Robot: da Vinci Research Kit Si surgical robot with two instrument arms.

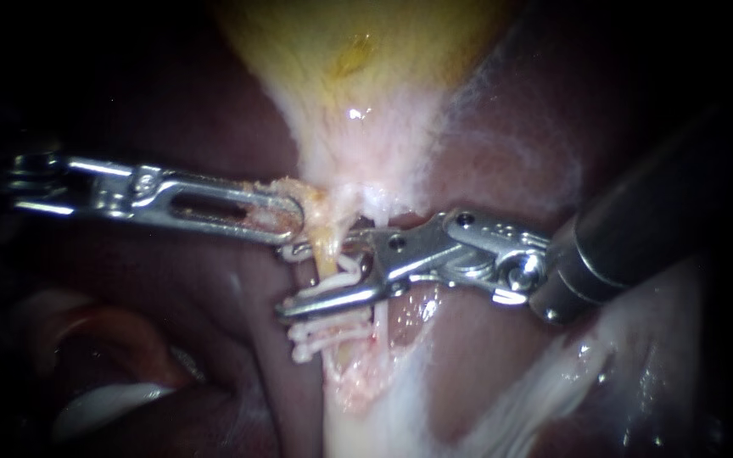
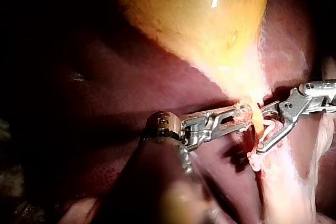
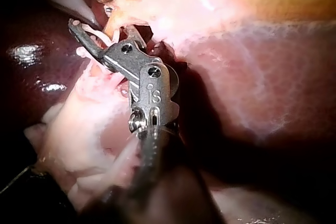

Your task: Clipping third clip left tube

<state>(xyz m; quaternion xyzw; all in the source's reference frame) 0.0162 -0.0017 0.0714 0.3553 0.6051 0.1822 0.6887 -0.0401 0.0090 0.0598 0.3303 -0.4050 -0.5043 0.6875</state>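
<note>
The gallbladder (image 1: 358,68) narrows downward into a yellowish tube (image 1: 327,259). My left instrument (image 1: 294,216) comes in level from the left, its slotted jaws shut on the tissue at the gallbladder's neck. From the right, my right instrument (image 1: 290,280) straddles the tube, its jaws wide apart and holding a white clip (image 1: 345,273) around it. Two white clips (image 1: 324,335) sit on the tube just below those jaws. In the left wrist view the right instrument (image 2: 260,131) stands just beyond my left instrument (image 2: 244,115). The right wrist view shows my right instrument (image 3: 102,30) on the tube.
Dark red liver (image 1: 171,127) lies on both sides of the tube. Pale white tissue (image 1: 400,399) runs down from the clipped stretch. Another whitish strand (image 1: 545,390) passes under the right instrument's shaft. A pale fold (image 1: 103,403) shows at the lower left.
</note>
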